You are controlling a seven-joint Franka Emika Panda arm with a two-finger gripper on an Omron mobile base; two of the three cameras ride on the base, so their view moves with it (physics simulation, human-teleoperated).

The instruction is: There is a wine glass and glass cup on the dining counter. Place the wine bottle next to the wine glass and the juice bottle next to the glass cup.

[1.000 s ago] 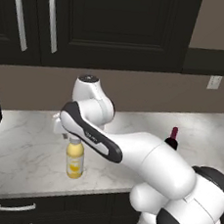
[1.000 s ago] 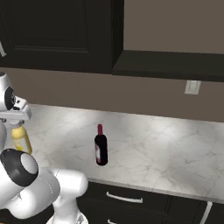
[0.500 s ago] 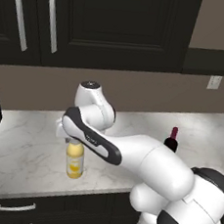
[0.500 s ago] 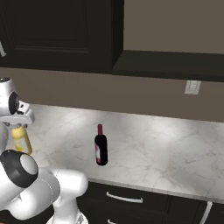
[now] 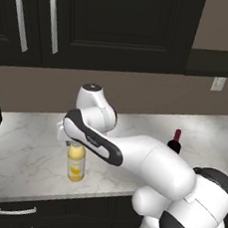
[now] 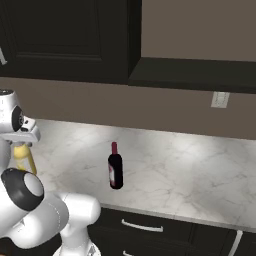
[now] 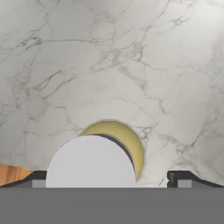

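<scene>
The juice bottle (image 5: 76,162) stands upright on the marble counter (image 5: 27,141), directly beneath the gripper (image 5: 74,143), its long axis in line with the approach. In the hand view its white cap (image 7: 90,161) sits between the fingertips (image 7: 181,178). The jaws are still open. Farther right stands the wine bottle (image 6: 115,167), well apart.

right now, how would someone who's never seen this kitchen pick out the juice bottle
Look at the marble counter under the dark wall cabinets. Toward its left, directly beneath the robot's hand, stands the juice bottle. It is pale yellow with a white cap, unlike the dark wine bottle with a red neck standing off to its right.
</scene>
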